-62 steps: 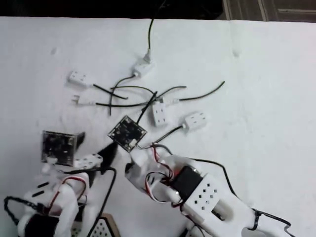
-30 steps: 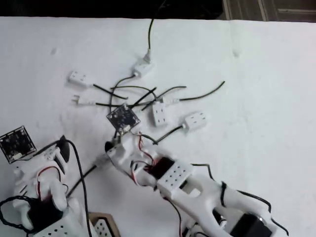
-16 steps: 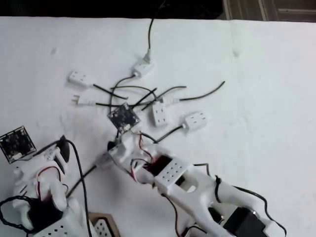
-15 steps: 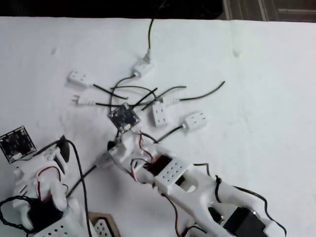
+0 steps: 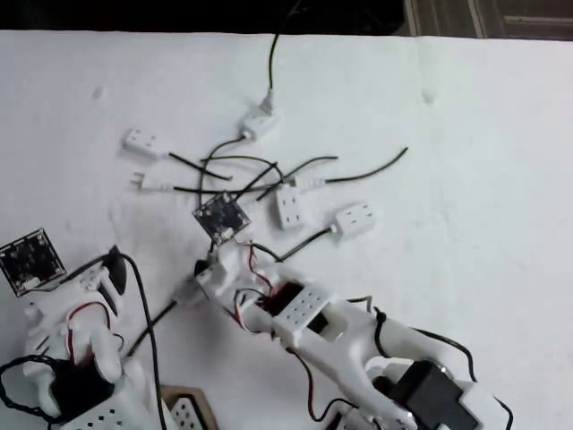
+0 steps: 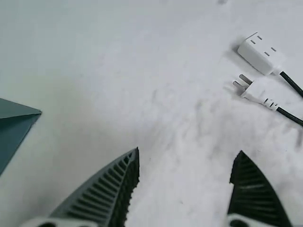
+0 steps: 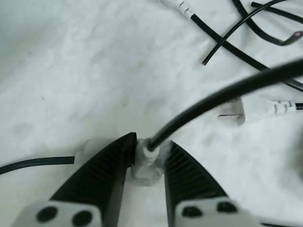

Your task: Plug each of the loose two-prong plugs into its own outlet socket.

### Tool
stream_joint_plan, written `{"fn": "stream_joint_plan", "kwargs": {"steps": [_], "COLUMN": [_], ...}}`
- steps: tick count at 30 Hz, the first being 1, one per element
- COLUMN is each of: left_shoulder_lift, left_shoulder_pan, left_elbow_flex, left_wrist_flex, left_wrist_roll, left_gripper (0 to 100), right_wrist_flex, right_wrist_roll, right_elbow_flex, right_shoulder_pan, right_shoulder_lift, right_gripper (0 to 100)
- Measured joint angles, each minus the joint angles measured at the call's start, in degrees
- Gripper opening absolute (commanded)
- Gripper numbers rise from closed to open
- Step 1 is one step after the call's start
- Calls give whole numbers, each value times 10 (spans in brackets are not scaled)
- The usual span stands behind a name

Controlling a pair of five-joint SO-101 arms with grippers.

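Observation:
My right gripper [image 7: 150,142] is shut on a white plug [image 7: 144,163] whose black cable [image 7: 222,94] rises toward the camera. In the high view this gripper [image 5: 200,279] sits low on the table, left of centre. Another loose two-prong plug [image 7: 248,109] lies just beyond it. My left gripper [image 6: 189,156] is open over bare table, and in the high view [image 5: 106,273] it is at the lower left. Ahead of it lie a white outlet socket [image 6: 260,53] and a loose plug [image 6: 254,90], also visible as socket [image 5: 143,141] and plug [image 5: 149,182].
Two more sockets [image 5: 288,206] [image 5: 354,218] lie mid-table among tangled black cables [image 5: 242,166]. A white plug on a long cord [image 5: 258,122] sits farther back. The table's far edge [image 5: 179,32] borders darkness. Open white surface lies to the right [image 5: 483,161].
The left arm swung left and drew back two seconds ago, then held still. The right arm advanced left to the plug; its rear links have since shifted while the gripper stayed there.

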Motion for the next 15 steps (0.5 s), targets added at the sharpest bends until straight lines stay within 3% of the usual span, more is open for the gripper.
{"fn": "stream_joint_plan", "kwargs": {"steps": [10,15], "left_shoulder_lift": [0,0], "left_shoulder_pan": [0,0], "left_elbow_flex": [0,0], "left_wrist_flex": [0,0], "left_wrist_roll": [0,0], "left_gripper": [309,309], "right_wrist_flex": [40,53], "right_wrist_roll": [5,74], "right_elbow_flex": [3,-2], "right_shoulder_pan": [-21,-25], "right_shoulder_lift": [4,3], "right_gripper": [17,17]}}
